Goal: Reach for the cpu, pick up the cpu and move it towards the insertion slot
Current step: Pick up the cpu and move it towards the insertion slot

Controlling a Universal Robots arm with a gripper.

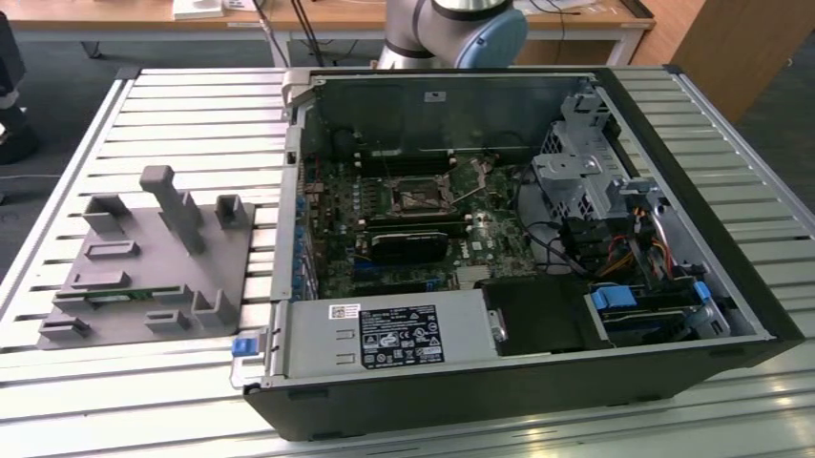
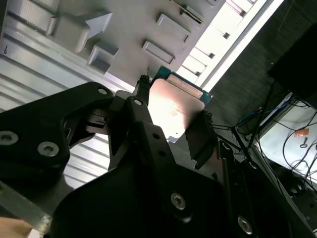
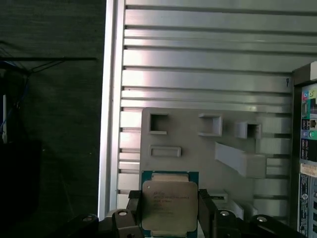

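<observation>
Cpu (image 3: 170, 204): small flat square, bright metal lid on a thin green board rim. The gripper (image 3: 170, 218) is pinching it. In both wrist views one black finger (image 3: 205, 210) presses against each of two opposite edges, and the lid faces the camera between them.

Handling, as a judgement:
- It is probably light and stiff, with no give under the fingers.
- The lid looks smooth and glary, so likely slippery. The edges are the place to hold it, as it is held now.
- The contact side is hidden, and parts of this kind are usually delicate there. The flat faces are best left untouched.
- The board rim is thin, so the hold is shallow. A slight twist could tip the chip out of level.

Position:
- The chip sits midway between the fingertips and square to them.
- Behind it lies the grey parts holder (image 3: 198, 144) with its recesses and posts, resting on the slatted metal table (image 3: 198, 74).
- In the second wrist view the chip looks to hang clear of the holder. The gap itself cannot be judged.

In the exterior view, the insertion slot (image 1: 421, 197) is a dark square in a silvery frame on the green board inside the open computer case (image 1: 713, 315). The case stands just beside the holder, on the exterior view's right. The chip, over the holder, is apart from the slot.
</observation>
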